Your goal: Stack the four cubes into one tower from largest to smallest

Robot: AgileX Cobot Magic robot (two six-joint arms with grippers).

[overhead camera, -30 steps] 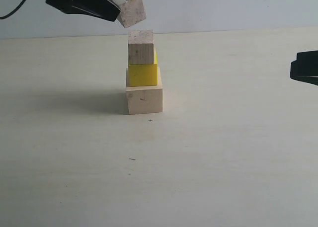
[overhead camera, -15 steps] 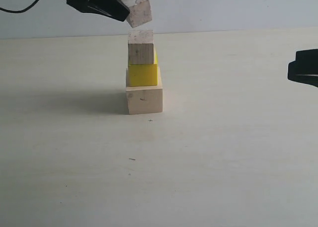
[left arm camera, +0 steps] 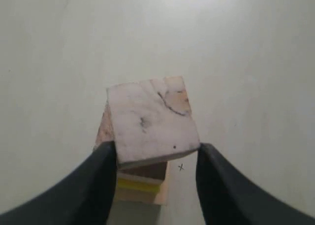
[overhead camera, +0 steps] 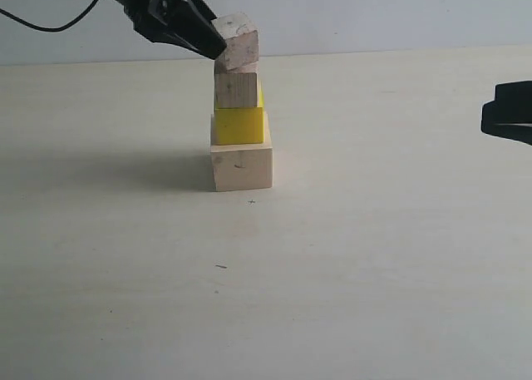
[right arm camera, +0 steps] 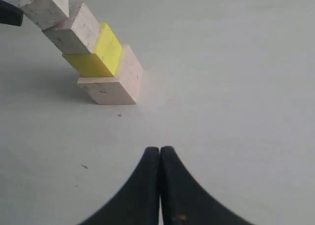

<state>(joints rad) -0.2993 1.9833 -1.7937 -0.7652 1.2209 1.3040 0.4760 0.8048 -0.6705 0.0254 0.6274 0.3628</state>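
A column stands on the table: a large wood cube (overhead camera: 241, 167) at the bottom, the yellow cube (overhead camera: 239, 125) on it, and a medium wood cube (overhead camera: 235, 89) on top. My left gripper (overhead camera: 218, 46) comes in from the upper left, shut on the smallest wood cube (overhead camera: 236, 41). That cube is tilted, its lower edge right at the medium cube's top. In the left wrist view the black fingers (left arm camera: 101, 176) clamp the small cube (left arm camera: 150, 121) from both sides, with the column below it. My right gripper (right arm camera: 160, 150) is shut and empty, far to the right (overhead camera: 490, 118).
The pale table (overhead camera: 374, 255) runs wide around the column. A small dark mark (overhead camera: 252, 201) lies just in front of the large cube, and another speck (overhead camera: 221, 266) nearer the front. A light wall rises behind the table's far edge.
My left gripper has carried the small cube down and slightly right, from above the column to the medium cube's top. The right gripper has barely moved.
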